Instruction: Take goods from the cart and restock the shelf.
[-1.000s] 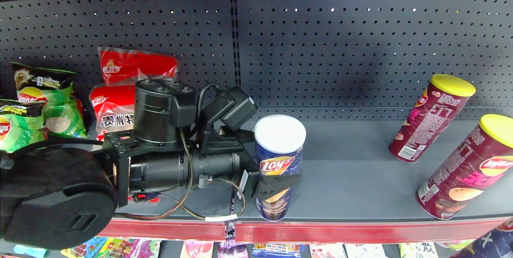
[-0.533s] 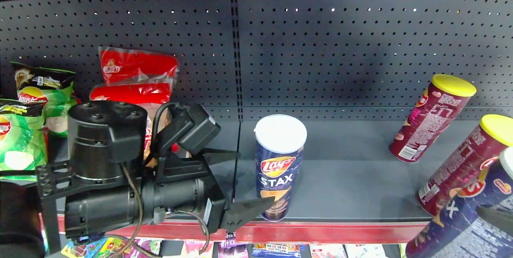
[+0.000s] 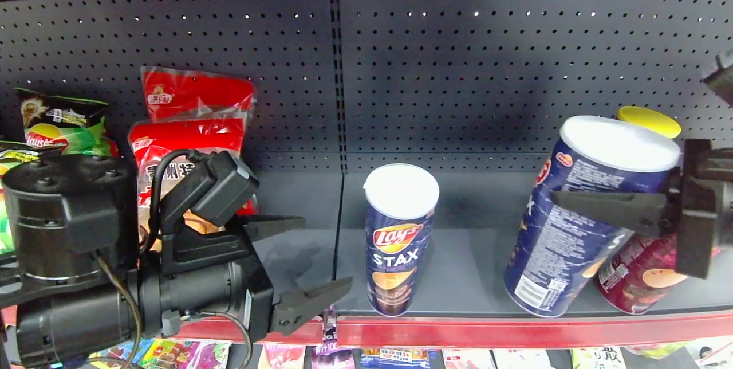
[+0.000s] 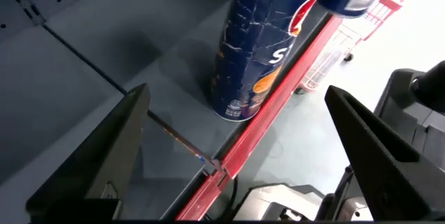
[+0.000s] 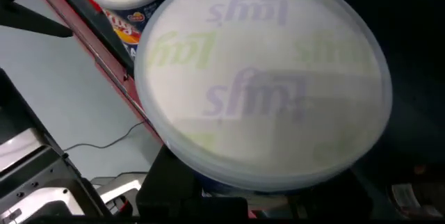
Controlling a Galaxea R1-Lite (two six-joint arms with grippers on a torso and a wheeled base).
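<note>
At the far left of the shelf (image 3: 469,254) we see green bags (image 3: 63,122), and beside them red bags (image 3: 189,111) leaning on the pegboard back.

In front of the red bags is the left claw (image 3: 326,251). Its two fingers are spread wide with nothing between them. It points toward the standing can (image 3: 398,237) but is clear of it, at the shelf's red lip (image 3: 515,332).

The standing can is blue with a white lid. It stands upright near the front edge, about mid-shelf.

Further right is the held can (image 3: 550,254), also blue with a white lid. The right claw (image 3: 595,197) is clamped across its upper half, coming in from the right side. The can's long axis is near upright, with the top tipped to the right. Its base is low over the front of the shelf, though we cannot tell whether it touches.

Close behind it and partly hidden are two maroon cans (image 3: 635,277) with yellow lids.

We judge that the placing falls to the right arm. The bare shelf lies under the held can and to its left, toward the standing can, so the can needs righting and lowering there without nudging the maroon cans.
</note>
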